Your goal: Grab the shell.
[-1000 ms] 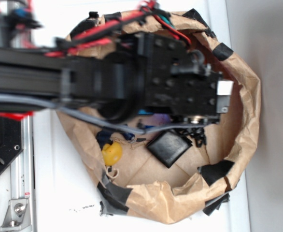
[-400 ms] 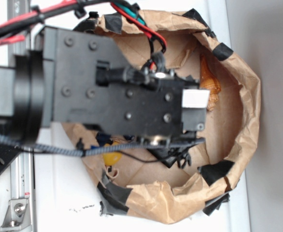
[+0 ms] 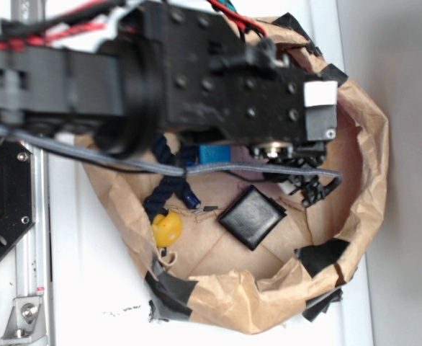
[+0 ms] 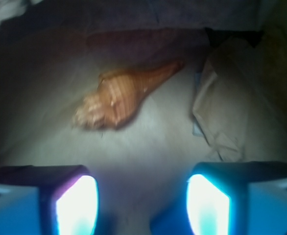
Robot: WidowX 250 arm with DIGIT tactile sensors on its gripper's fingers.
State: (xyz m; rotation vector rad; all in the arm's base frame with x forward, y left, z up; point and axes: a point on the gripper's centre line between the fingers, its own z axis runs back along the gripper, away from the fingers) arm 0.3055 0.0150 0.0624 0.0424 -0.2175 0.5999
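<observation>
Since the earlier frames the arm has swung toward the top of the exterior view, so it now covers the spot where the shell showed and uncovers the black square pad (image 3: 253, 217) and yellow ball (image 3: 168, 228) on the floor of the paper-walled bin (image 3: 373, 180). From the wrist view the shell (image 4: 124, 95) lies on the brown paper floor ahead of the tool (image 4: 142, 203), bulbous end to the left, tail pointing up and right toward a crumpled paper fold (image 4: 227, 112). Its fingers (image 4: 75, 205) stand apart with nothing between them, well short of the shell. The picture is blurred, so the height above the floor is probably still considerable. For a clean grab, advance until the ribbed body sits between the fingers, come down, and close across the body rather than the thin tail.
</observation>
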